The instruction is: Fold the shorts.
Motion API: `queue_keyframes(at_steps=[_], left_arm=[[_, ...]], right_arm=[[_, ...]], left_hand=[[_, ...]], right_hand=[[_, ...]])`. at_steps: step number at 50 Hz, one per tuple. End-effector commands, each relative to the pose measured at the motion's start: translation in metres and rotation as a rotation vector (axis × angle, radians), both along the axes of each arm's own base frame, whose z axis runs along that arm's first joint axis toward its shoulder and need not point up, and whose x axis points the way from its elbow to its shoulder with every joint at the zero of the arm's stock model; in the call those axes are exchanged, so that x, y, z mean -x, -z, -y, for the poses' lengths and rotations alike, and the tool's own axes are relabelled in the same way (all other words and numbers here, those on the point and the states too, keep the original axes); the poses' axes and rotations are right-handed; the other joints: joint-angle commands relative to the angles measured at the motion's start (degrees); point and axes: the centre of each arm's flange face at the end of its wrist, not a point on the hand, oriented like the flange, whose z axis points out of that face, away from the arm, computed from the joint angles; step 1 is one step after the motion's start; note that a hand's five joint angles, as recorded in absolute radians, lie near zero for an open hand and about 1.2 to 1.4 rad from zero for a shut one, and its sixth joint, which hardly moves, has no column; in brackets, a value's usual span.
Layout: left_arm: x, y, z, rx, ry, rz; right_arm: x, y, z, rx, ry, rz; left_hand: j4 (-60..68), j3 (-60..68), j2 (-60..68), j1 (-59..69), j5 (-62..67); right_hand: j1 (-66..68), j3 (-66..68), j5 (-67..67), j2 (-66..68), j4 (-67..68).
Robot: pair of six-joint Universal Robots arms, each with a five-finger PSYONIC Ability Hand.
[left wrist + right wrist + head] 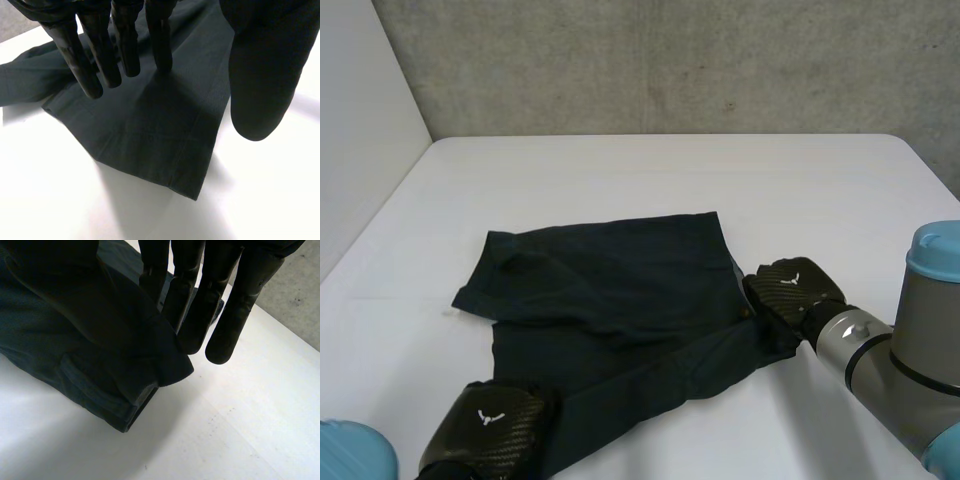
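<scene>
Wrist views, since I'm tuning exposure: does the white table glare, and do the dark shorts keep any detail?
Left wrist view: the white table glares nearly featureless; the dark fabric shorts keep weave and hem stitching. Right wrist view: table softer, specks visible; shorts mostly near-black. Head view: even, folds faint.

Looks like a robotics lab or test cell. Bare white bench (pixel 650 175) set against a raw grey concrete wall (pixel 670 60), with a plain white panel (pixel 360 120) along one side. Grey-jointed, blue-capped machine arm (pixel 920 330) over the bench, ending in a black right robot hand (pixel 795 285).
</scene>
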Motion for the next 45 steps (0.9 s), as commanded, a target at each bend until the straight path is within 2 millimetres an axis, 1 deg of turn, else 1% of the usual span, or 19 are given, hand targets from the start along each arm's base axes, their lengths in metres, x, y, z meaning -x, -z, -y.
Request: queue_keyframes(at_steps=[1, 6, 9, 10, 12, 13, 14, 16, 17, 19, 22, 23, 24, 27, 30, 31, 35, 40, 45], left_arm=[[0.003, 0.016, 0.005, -0.013, -0.027, 0.042], [0.01, 0.026, 0.013, -0.004, -0.026, 0.051], [0.013, 0.028, 0.016, 0.001, -0.028, 0.05], [0.014, 0.03, 0.018, 0.003, -0.03, 0.05], [0.016, 0.031, 0.021, 0.008, -0.036, 0.048], [0.018, 0.03, 0.024, 0.014, -0.04, 0.043], [0.018, 0.03, 0.026, 0.017, -0.043, 0.043], [0.018, 0.028, 0.031, 0.031, -0.047, 0.055], [0.017, 0.026, 0.037, 0.045, -0.051, 0.073], [0.016, 0.022, 0.042, 0.067, -0.045, 0.092], [0.014, 0.004, 0.046, 0.142, -0.024, 0.11], [0.013, -0.001, 0.046, 0.162, -0.014, 0.116], [0.011, -0.01, 0.046, 0.196, 0.005, 0.133], [0.006, -0.02, 0.043, 0.224, 0.037, 0.192], [-0.003, -0.029, 0.032, 0.215, 0.099, 0.29], [-0.008, -0.033, 0.026, 0.198, 0.127, 0.335], [-0.017, -0.04, 0.011, 0.135, 0.186, 0.399], [-0.017, -0.053, 0.008, 0.132, 0.208, 0.384], [-0.013, -0.064, 0.015, 0.173, 0.203, 0.37]], right_arm=[[-0.001, 0.002, -0.003, -0.002, -0.007, -0.001], [-0.002, 0.003, -0.004, 0.002, -0.009, 0.0], [-0.001, 0.003, -0.005, 0.001, -0.01, 0.0], [-0.001, 0.003, -0.005, -0.001, -0.009, 0.001], [-0.001, 0.003, -0.005, -0.001, -0.01, -0.001], [-0.001, 0.004, -0.005, -0.002, -0.009, -0.001], [-0.001, 0.003, -0.005, 0.0, -0.009, -0.002], [-0.001, 0.002, -0.008, 0.006, -0.022, -0.01], [-0.001, 0.0, -0.008, 0.009, -0.024, -0.014], [0.0, -0.005, -0.009, 0.025, -0.029, -0.022], [0.003, -0.018, -0.02, 0.044, -0.076, -0.089], [0.005, -0.02, -0.024, 0.043, -0.094, -0.118], [0.008, -0.027, -0.034, 0.041, -0.139, -0.191], [0.018, -0.038, -0.049, 0.028, -0.21, -0.308], [0.024, -0.044, -0.062, 0.015, -0.27, -0.395], [0.028, -0.047, -0.07, -0.007, -0.303, -0.443], [0.035, -0.051, -0.085, -0.074, -0.375, -0.524], [0.035, -0.057, -0.088, -0.082, -0.396, -0.519], [0.031, -0.065, -0.085, -0.055, -0.387, -0.486]], left_hand=[[3.5, 3.6, 3.6, 3.7, 3.4], [4.5, 4.6, 4.6, 4.7, 4.4], [6.8, 7.0, 7.0, 7.0, 6.7], [14.0, 14.1, 14.1, 14.2, 13.9], [23.4, 23.6, 23.6, 23.6, 23.4], [36.0, 36.1, 36.1, 36.2, 35.9], [42.4, 42.6, 42.6, 42.6, 42.4], [52.9, 53.0, 53.0, 53.1, 52.8], [54.6, 54.7, 54.7, 54.8, 54.5], [54.6, 54.7, 54.7, 54.8, 54.5], [54.6, 54.7, 54.7, 54.8, 54.5], [54.6, 54.7, 54.7, 54.8, 54.5], [54.6, 54.7, 54.7, 54.8, 54.5], [54.6, 54.7, 54.7, 54.8, 54.5], [54.6, 54.7, 54.7, 54.8, 54.5], [54.6, 54.7, 54.7, 54.8, 54.5], [54.6, 54.7, 54.7, 54.8, 54.5], [54.6, 54.7, 54.7, 54.8, 54.5], [54.6, 54.7, 54.7, 54.8, 54.5]], right_hand=[[23.7, 11.4, 12.9, 11.9, 11.7], [23.7, 11.4, 12.9, 11.9, 11.7], [23.7, 11.4, 12.9, 11.9, 11.7], [23.7, 11.4, 12.9, 11.9, 11.7], [23.7, 11.4, 12.9, 11.9, 11.7], [23.7, 11.4, 12.9, 11.9, 11.7], [23.7, 11.4, 12.9, 11.9, 11.7], [23.7, 11.4, 12.9, 11.9, 11.7], [23.7, 11.4, 12.9, 11.9, 11.7], [23.7, 11.4, 12.9, 11.9, 11.7], [23.7, 11.4, 12.9, 11.9, 11.7], [23.7, 11.4, 12.9, 11.9, 11.7], [23.7, 11.4, 12.9, 11.9, 11.7], [23.7, 11.4, 12.9, 11.9, 11.7], [23.7, 11.4, 12.9, 11.9, 11.7], [23.7, 11.4, 12.9, 11.9, 11.7], [23.7, 11.4, 12.9, 11.9, 11.7], [23.7, 11.4, 12.9, 11.9, 11.7], [23.7, 11.4, 12.9, 11.9, 11.7]])
